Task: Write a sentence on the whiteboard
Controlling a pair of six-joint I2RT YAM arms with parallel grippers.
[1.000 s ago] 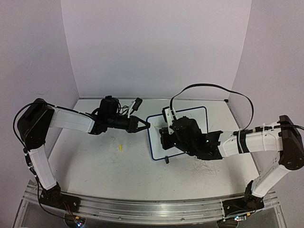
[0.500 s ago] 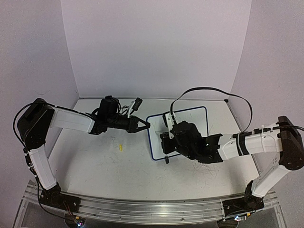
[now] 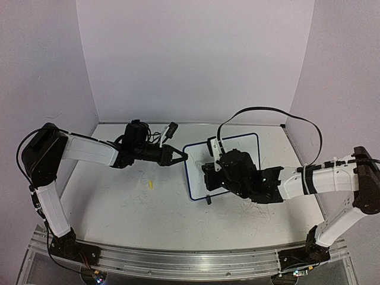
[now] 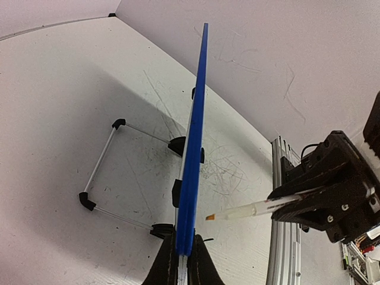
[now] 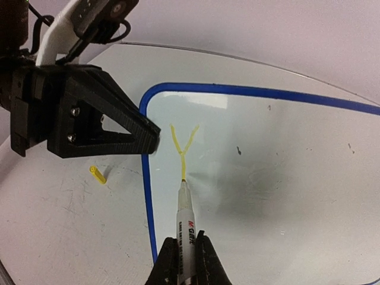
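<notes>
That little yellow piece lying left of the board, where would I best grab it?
Take the yellow piece across its short middle, coming straight down from above: it lies flat on the table, long axis slanted, with open space around it.

Whiteboard is plain white with a bright blue rim and black feet. On it there's a yellow-green Y-shaped stroke. The marker has a white barrel with what looks like red lettering, too blurry to swear by. There's a small yellow piece on the white table, which is streaked with thin dark scribbles. Left gripper and right gripper are both matte black. Arms are white and black, walls pale lilac.
</notes>
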